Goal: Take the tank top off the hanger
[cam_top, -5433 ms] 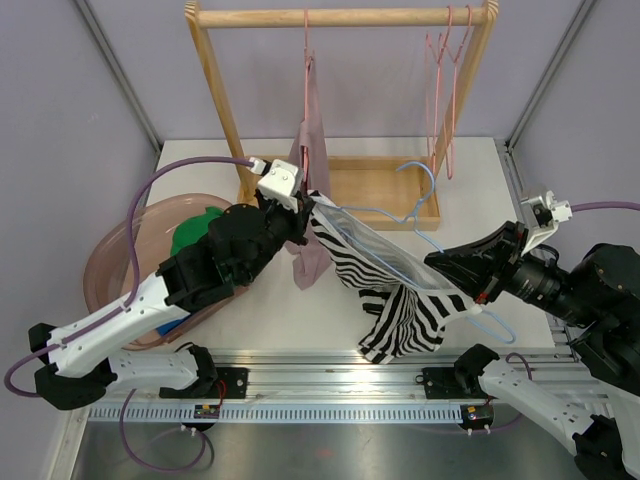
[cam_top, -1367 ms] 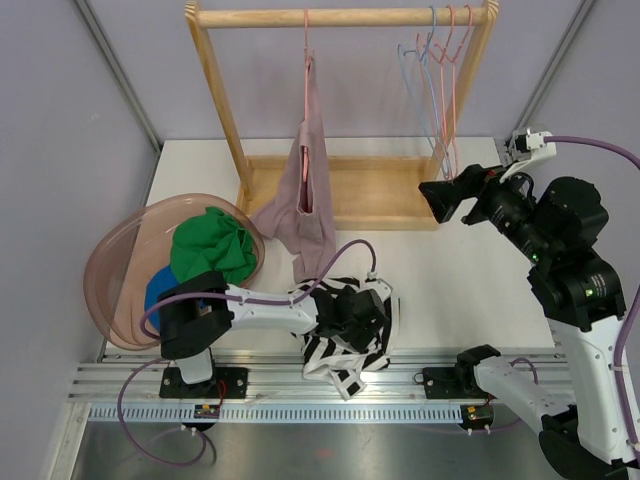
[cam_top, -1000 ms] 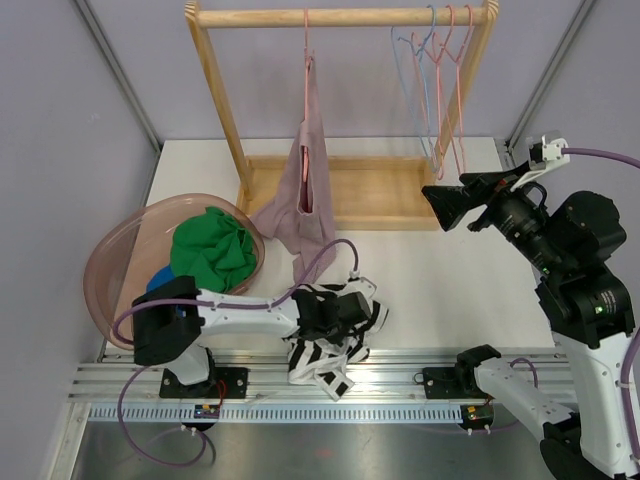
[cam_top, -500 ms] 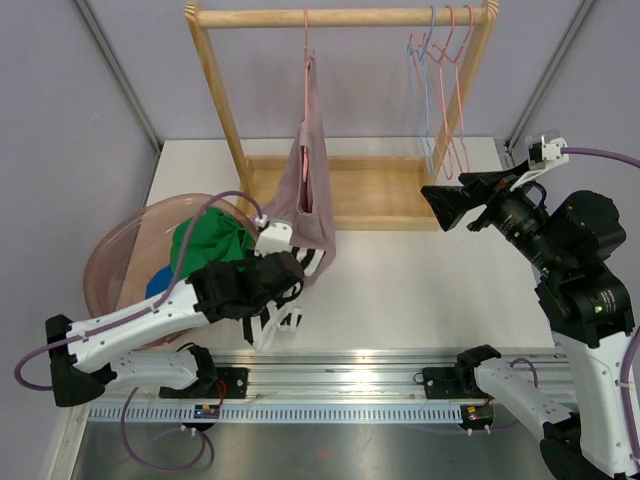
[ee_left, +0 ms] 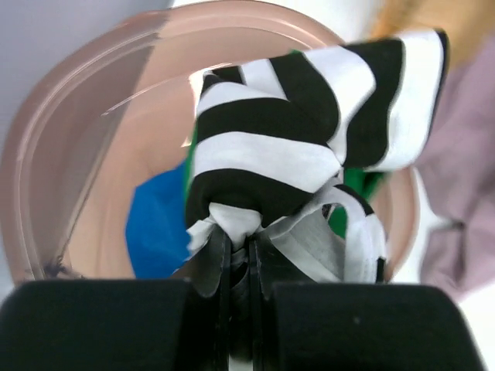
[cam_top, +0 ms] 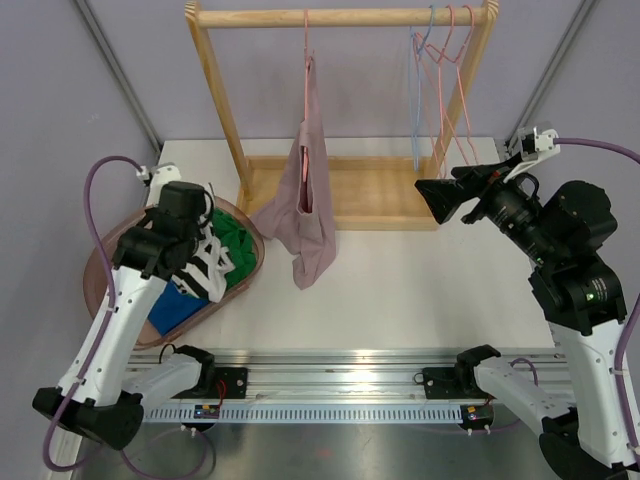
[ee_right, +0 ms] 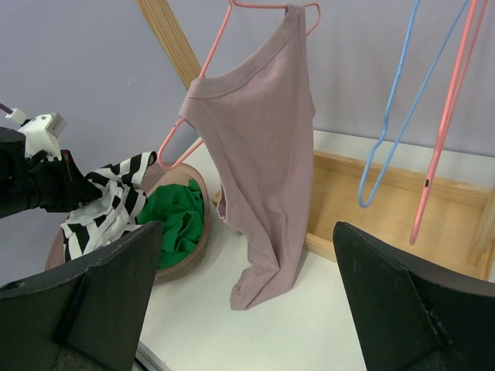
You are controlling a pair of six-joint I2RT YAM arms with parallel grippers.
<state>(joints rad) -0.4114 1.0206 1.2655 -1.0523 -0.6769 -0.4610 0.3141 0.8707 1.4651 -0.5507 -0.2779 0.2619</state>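
Left wrist cam: left gripper (ee_left: 241, 251) pinched tight on a bunched fold of the striped tank top (ee_left: 271, 147). It's off the hanger, dangling over the pink basin (ee_left: 69, 154) at the desk's left edge. I see a green garment (cam_top: 235, 250) and a blue garment (ee_left: 155, 224) in the basin. Right gripper (cam_top: 438, 200) spread wide, holding nothing, raised near the far right corner. Mauve tank top (cam_top: 308, 200) hangs on a pink hanger (cam_top: 306, 45) from the wooden rack (cam_top: 340, 16) along the far edge, bare hangers (cam_top: 440, 90) at its right end.

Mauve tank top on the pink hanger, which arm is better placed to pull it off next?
Probably right. Its end effector is open, empty and faces the mauve tank top; the left end effector is shut on the striped top over the basin.
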